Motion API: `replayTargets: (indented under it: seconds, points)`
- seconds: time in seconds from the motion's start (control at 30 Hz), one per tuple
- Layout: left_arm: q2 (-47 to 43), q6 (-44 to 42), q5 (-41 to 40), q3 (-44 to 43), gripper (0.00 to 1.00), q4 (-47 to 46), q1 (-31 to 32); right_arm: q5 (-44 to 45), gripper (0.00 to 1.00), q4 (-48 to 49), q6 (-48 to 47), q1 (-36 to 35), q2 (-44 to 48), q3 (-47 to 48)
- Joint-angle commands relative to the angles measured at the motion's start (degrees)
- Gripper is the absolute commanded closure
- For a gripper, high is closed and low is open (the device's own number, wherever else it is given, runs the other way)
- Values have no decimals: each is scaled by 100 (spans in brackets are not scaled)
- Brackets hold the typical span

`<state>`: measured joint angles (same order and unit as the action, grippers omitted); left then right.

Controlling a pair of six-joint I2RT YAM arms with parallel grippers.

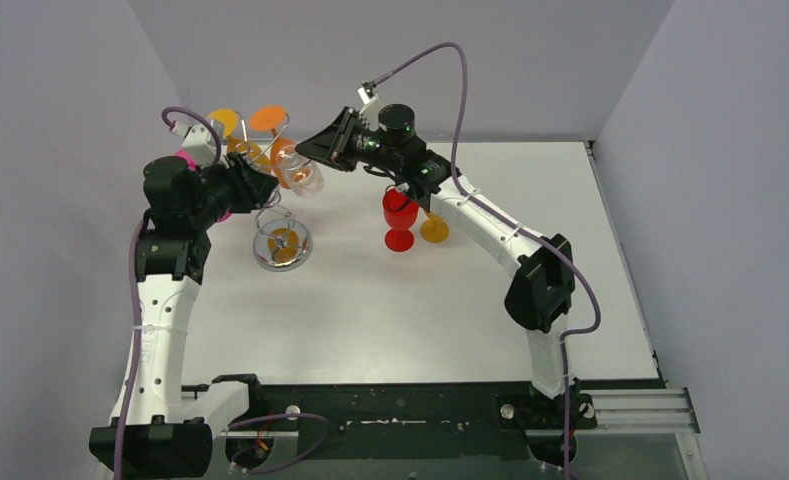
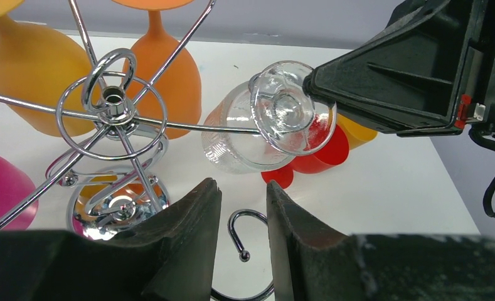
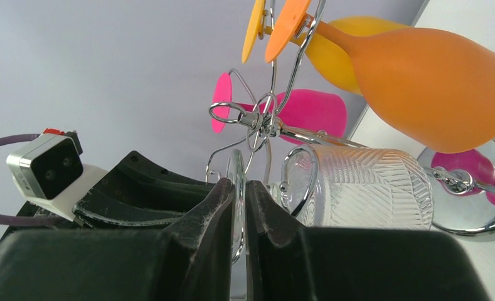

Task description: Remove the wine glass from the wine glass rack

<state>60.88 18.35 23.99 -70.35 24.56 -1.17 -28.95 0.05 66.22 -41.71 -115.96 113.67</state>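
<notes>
Since the wine glass (image 2: pixel 241 141) is hanging by its foot on 1 arm of the wine glass rack (image 2: pixel 113 103), with the right gripper (image 3: pixel 239 188) clamping that foot's rim, the pull should be going straight out along the wire, slowly, until the foot is clearing the curled tip. Left gripper (image 2: pixel 243 194) is steadying the rack, jaws partly apart, gripping its wire. Wine glass, orange glass (image 2: pixel 169 75), yellow glass (image 2: pixel 31 81) and pink glass (image 2: pixel 0 188) are all looking empty on the rack; red glass (image 1: pixel 400 215) is standing apart on the table (image 1: pixel 570 250).
</notes>
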Motion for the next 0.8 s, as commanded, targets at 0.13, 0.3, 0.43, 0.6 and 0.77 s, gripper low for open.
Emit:
replayTargets:
  seconds: [0.13, 0.3, 0.43, 0.6, 0.77]
  points:
    - [107, -51, 127, 22, 69, 434, 9, -41, 100, 260, -3, -7, -338, 981]
    - [108, -41, 124, 21, 69, 418, 11, 59, 100, 410, 43, 48, -518, 1164]
    - [121, -42, 123, 3, 69, 434, 11, 231, 100, 368, -8, 142, -609, 1371]
    - [117, -68, 77, -38, 69, 489, 11, 352, 100, 367, 32, 299, -554, 1348]
    - [107, -68, 70, -23, 69, 482, 11, 363, 100, 543, 52, 438, -433, 1170]
